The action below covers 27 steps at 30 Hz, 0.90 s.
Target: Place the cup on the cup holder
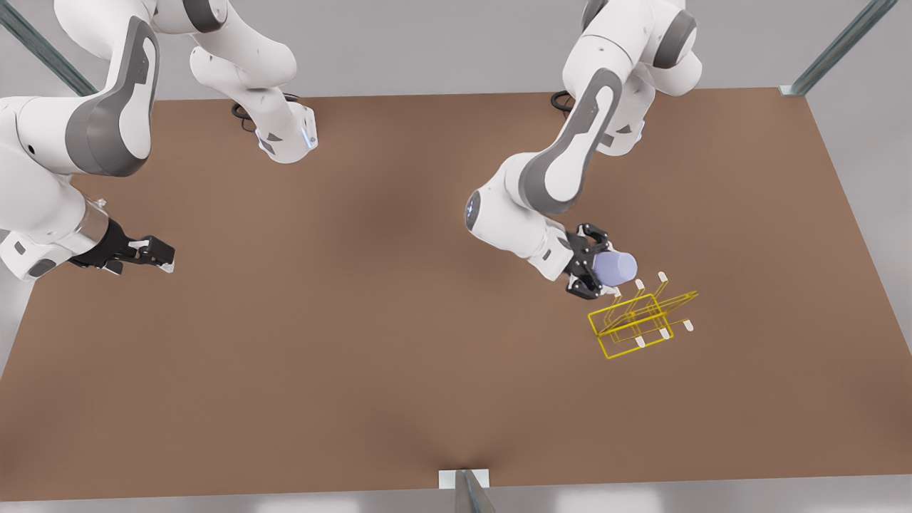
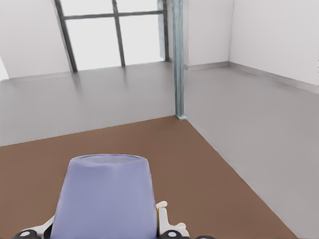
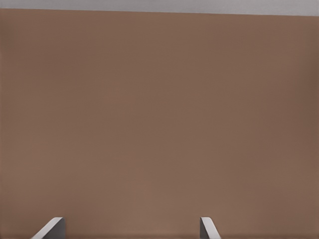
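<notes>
The left gripper [image 1: 595, 269] pinches the pale lavender tapered cup [image 1: 617, 268] beside the yellow wire cup holder [image 1: 641, 320]; next, seat it over a prong. The right gripper [image 1: 153, 254] waits, fingers spread.

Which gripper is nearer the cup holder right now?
The left gripper, holding the cup beside the cup holder. The right gripper waits open, far across the table.

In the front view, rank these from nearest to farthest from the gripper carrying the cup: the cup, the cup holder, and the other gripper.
Measured from the left gripper:
1. The cup, held between its fingers.
2. The cup holder, on the table just beyond the cup, toward the front view's right.
3. The right gripper, waiting with fingers open far off at the front view's left edge.
</notes>
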Motion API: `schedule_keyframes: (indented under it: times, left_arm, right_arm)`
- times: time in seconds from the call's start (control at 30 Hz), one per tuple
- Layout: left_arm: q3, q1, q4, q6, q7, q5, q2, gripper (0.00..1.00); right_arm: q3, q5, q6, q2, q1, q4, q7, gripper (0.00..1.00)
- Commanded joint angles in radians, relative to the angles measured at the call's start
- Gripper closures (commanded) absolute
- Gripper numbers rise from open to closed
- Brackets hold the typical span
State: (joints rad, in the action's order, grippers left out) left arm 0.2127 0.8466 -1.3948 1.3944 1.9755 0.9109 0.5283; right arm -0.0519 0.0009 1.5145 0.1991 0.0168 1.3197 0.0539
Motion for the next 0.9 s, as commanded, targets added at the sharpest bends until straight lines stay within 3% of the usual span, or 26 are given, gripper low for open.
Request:
schedule_keyframes:
  times: [0.0, 0.33, 0.53, 0.87]
  left_arm:
    - [0.001, -0.001, -0.013, -0.040, -0.012, 0.085, 0.001, 0.27]
    - [0.073, -0.018, -0.044, 0.089, 0.215, 0.287, 0.116, 0.25]
    - [0.100, -0.006, -0.259, 0.132, 0.332, 0.307, 0.038, 0.25]
    - [0.100, 0.009, -0.348, 0.132, 0.444, 0.310, 0.024, 0.25]
  right_arm:
    - [0.000, 0.001, 0.000, -0.001, 0.000, 0.000, 0.000, 0.00]
    - [0.000, 0.001, 0.000, -0.001, 0.002, 0.001, 0.000, 0.00]
    - [0.000, 0.002, 0.003, 0.000, 0.000, 0.000, 0.000, 0.00]
    - [0.000, 0.004, 0.007, 0.000, 0.000, 0.000, 0.000, 0.00]
